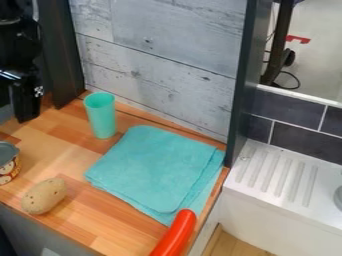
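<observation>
A: Why is the green cup point(101, 119) standing mouth-up on the wooden counter point(110, 215)?
B: Its flat base is supporting it, while the potato point(44, 196) is resting on its long side, probably its steadiest pose.
A: And the turquoise cloth point(157, 165)?
B: It is lying folded, its layers spreading flat; a red rounded object point(176, 235) is lying at its near corner.
A: Where are things lying relative to the gripper point(25, 116)?
B: It is hanging at the upper left; the cup is standing to its right in view, the can point(8, 169) sitting below. Whether it is opening wide, closing or gripping anything, I cannot tell.
</observation>
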Motion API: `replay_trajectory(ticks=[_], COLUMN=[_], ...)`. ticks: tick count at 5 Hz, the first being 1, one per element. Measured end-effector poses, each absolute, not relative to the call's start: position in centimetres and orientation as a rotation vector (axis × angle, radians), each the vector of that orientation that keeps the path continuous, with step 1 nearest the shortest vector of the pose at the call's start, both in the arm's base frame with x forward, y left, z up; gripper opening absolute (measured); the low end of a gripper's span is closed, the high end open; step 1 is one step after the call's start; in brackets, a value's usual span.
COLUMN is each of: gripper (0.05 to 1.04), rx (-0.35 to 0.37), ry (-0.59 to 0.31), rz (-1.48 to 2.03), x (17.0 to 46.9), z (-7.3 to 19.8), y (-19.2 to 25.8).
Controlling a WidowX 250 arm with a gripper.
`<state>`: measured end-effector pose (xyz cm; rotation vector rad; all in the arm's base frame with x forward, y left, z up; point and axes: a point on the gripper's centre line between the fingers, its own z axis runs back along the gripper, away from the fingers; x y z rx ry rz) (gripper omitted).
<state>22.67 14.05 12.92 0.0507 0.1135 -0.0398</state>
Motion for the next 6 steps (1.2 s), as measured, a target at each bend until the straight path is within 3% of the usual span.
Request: replay_trajectory(ticks=[1, 2, 4, 5, 6], gripper=[1.007, 1.007, 1.007, 1.007, 1.007], rx=[0.037, 0.01, 0.111, 0.106, 0.126], ry=[0.134, 0.14, 0.229, 0.249, 0.211], rz=[-0.044, -0.039, 0.024, 0.026, 0.008], x=[22.5, 18.5, 13.7, 13.4, 14.3], z=[12.2, 11.3, 8.7, 6.7, 5.7], y=[14.0, 16.3, 19.2, 20.6, 21.6])
